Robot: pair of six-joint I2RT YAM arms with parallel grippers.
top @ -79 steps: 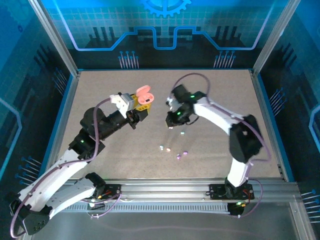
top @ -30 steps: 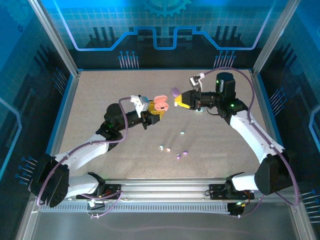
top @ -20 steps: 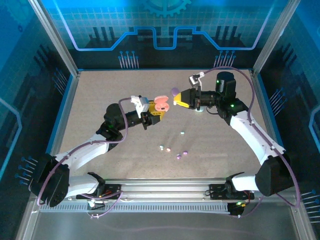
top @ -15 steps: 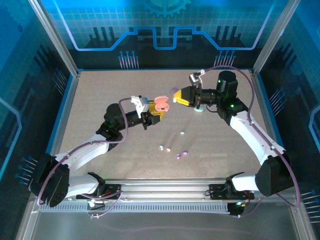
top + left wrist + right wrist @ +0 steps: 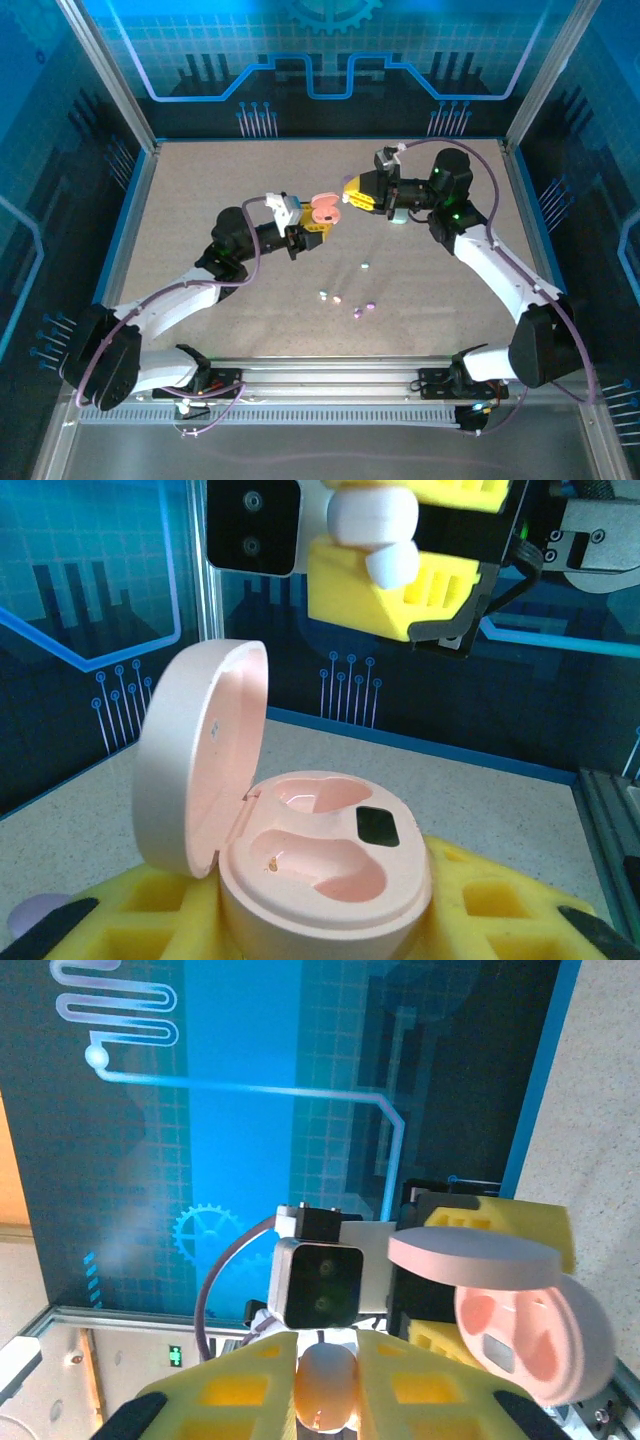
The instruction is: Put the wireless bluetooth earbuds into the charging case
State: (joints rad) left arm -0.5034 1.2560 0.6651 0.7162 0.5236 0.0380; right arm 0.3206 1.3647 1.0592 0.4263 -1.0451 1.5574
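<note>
Pinching a cream earbud point(image 5: 372, 520) tight, right gripper point(image 5: 351, 192) above the open pink case point(image 5: 325, 210), left gripper point(image 5: 314, 225) clamped round it, loose earbuds point(image 5: 370, 303) toward the surface's front edge.

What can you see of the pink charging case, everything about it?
The pink charging case is a smooth, glossy-looking pale pink oval shell. Its hinged lid stands open, upright. The base faces up, showing two empty rounded wells and a small dark rectangle. The left gripper clamps the base between yellow foam pads. A cream earbud, pinched by the right gripper, hangs above it, apart.
</note>
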